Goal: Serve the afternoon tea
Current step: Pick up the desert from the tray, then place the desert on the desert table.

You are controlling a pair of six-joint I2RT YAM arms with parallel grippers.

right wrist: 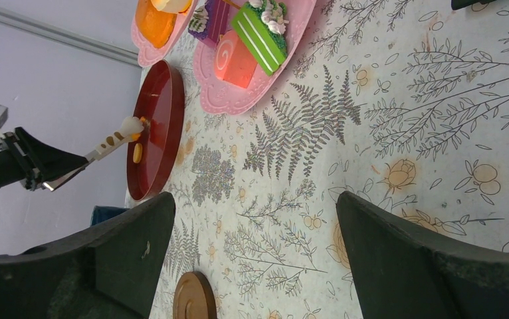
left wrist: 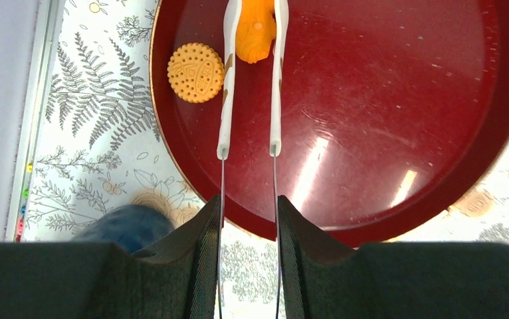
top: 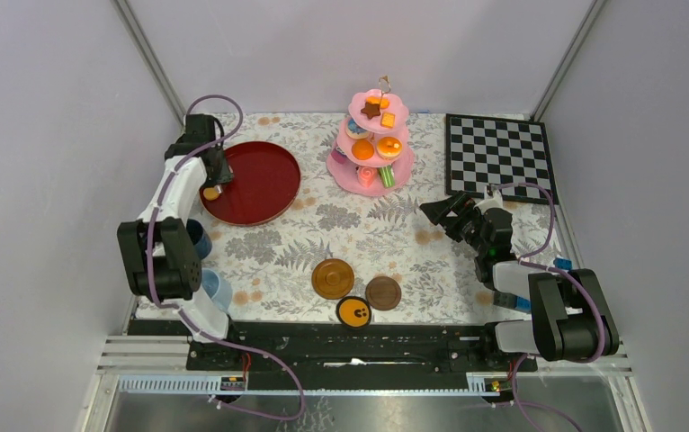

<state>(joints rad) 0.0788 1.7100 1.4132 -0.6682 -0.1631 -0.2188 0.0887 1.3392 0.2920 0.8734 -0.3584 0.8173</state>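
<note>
My left gripper (left wrist: 248, 206) is shut on the thin metal arms of white tongs (left wrist: 275, 86). The tong tips straddle an orange toy pastry (left wrist: 255, 33) over the dark-red round tray (left wrist: 405, 100). A round orange biscuit (left wrist: 195, 72) lies on the tray beside the tongs. The pink three-tier stand (top: 372, 144) holds several pastries, with a brown star biscuit (top: 371, 109) on top. My right gripper (top: 440, 211) is open and empty above the tablecloth, right of centre. Two brown saucers (top: 333, 278) (top: 382, 292) lie at the front.
A dark-blue cup (top: 199, 236) and a light-blue cup (top: 217, 288) stand by the left arm. A black disc with an orange face (top: 354, 311) lies at the front edge. The chessboard (top: 498, 155) lies at the back right.
</note>
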